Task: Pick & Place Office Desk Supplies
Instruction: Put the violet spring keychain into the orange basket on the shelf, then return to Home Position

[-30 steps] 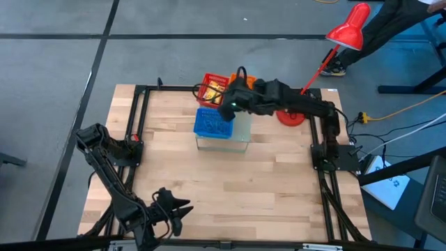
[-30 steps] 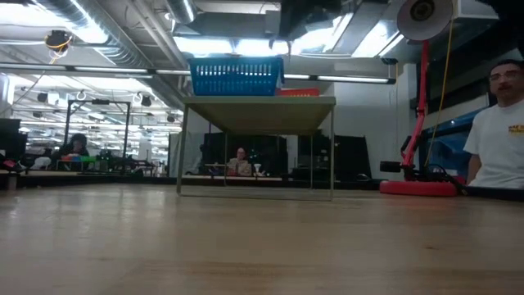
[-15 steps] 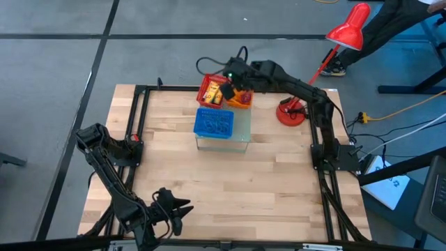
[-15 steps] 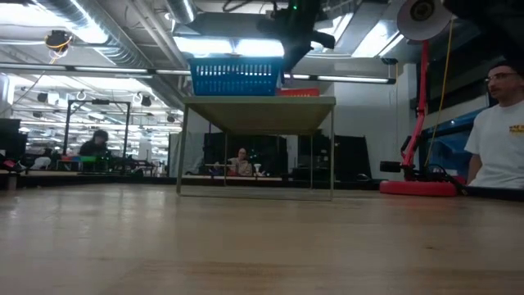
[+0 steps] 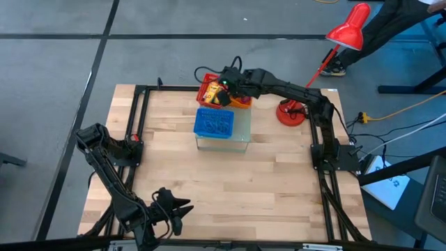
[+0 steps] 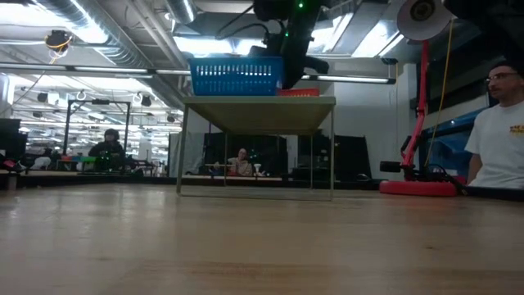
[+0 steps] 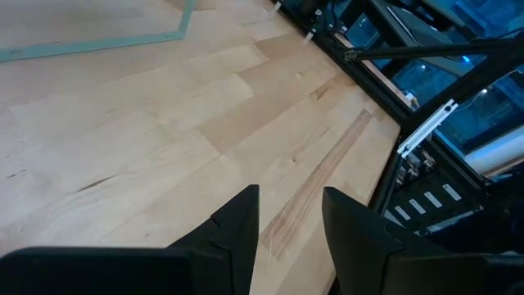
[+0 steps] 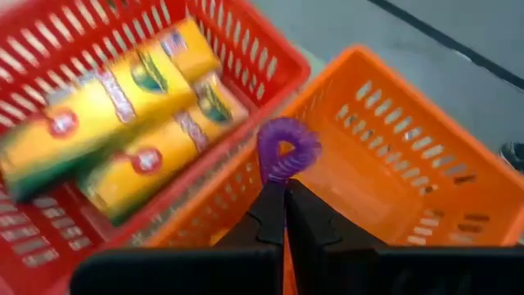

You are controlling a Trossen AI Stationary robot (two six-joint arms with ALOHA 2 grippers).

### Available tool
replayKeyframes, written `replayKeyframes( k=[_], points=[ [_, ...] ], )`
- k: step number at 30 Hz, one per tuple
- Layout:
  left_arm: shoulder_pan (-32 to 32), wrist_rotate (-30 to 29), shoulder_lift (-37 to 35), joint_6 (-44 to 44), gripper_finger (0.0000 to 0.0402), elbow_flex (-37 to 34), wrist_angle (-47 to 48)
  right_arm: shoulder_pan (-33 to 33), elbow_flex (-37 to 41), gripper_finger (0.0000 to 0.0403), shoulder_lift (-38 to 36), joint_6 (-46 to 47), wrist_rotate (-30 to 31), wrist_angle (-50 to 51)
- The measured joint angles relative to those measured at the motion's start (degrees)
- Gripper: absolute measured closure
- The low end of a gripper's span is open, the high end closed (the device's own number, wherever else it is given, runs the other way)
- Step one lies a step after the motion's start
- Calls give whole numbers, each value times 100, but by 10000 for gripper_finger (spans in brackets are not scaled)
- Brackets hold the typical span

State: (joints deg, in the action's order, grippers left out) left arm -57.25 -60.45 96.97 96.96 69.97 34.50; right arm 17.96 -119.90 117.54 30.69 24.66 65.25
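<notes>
Purple loop (image 8: 287, 150): 1, pinched by right claw (image 8: 284, 190) | yellow blocks (image 8: 123, 115): 2 | left claw (image 7: 291, 215): released

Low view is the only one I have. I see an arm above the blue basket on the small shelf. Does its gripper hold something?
Observer: Yes. The right gripper is shut on a purple coiled loop.
Operator: What is under it?
Observer: The orange basket.
Operator: Is the red basket empty?
Observer: No, two yellow boxes lie in it.
Operator: And the left arm?
Observer: The left gripper waits open at the table's near edge.
</notes>
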Motion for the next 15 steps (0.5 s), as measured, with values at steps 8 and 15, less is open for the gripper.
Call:
replayKeyframes(
  k=[8, 15],
  points=[
    [34, 21, 0, -10, 270, 0, 0, 35, -7, 349, -115, -54, -127, 446],
    [157, 46, 0, -65, 270, 0, 2, -45, -7, 254, -246, -108, 374, 634]
  ],
)
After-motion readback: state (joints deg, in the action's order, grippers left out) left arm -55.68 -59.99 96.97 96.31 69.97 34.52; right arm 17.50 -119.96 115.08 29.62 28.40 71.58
